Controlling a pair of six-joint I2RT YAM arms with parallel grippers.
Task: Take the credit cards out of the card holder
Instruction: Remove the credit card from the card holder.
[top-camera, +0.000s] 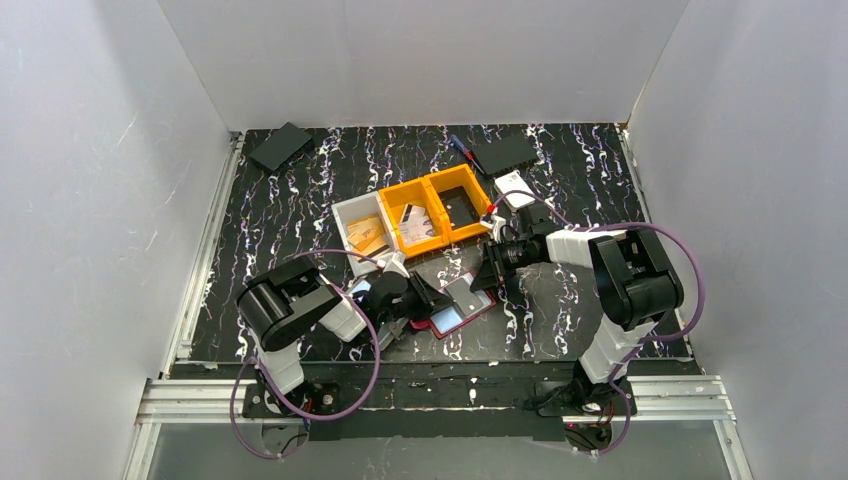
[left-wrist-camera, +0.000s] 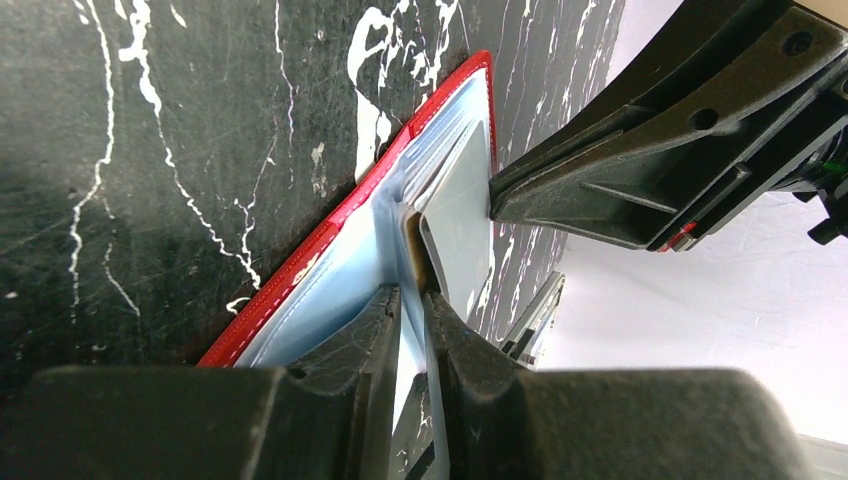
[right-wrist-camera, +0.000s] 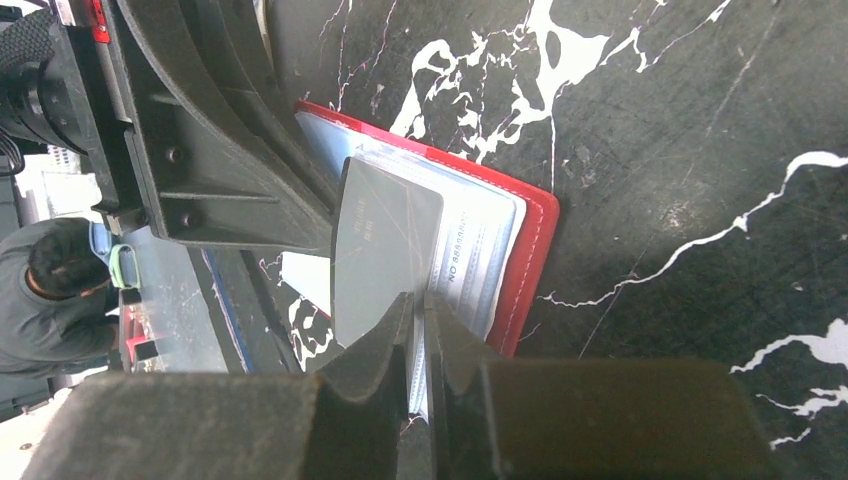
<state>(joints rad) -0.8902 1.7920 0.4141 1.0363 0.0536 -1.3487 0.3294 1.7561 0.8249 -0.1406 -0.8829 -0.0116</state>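
Grey and thin, one of the credit cards (right-wrist-camera: 385, 240) is raised on edge out of the open card holder (right-wrist-camera: 535, 240). It is pinched at its near edge by the right gripper (right-wrist-camera: 420, 300), whose jaws are drawn narrow on it. The left gripper (left-wrist-camera: 420, 295) is likewise closed to a slit, on what is judged to be a clear sleeve (left-wrist-camera: 410, 370) of the holder. Whether a second card is caught there too cannot be told.

The step in hand is judged to be the drawing of this card from its pocket. It is best done with a pull straight along the plane of the card, away from the left gripper. The sleeve should be pinned meanwhile, so that the case is not dragged across the table (top-camera: 300, 180). A firm pinch is needed, but no bending, since a twist would probably jam the card in the pocket mouth. Once free, it is probably meant for the white bin (top-camera: 345, 215) or the orange bins (top-camera: 440, 185) behind, where tan cards seem to lie.

The holder is spread open and flat on the black marbled table, between the two grippers and in front of the bins. It is seen as a slim red case with a stitched, rounded border. Pale glossy plastic pockets are seen inside, one of them showing a printed number.
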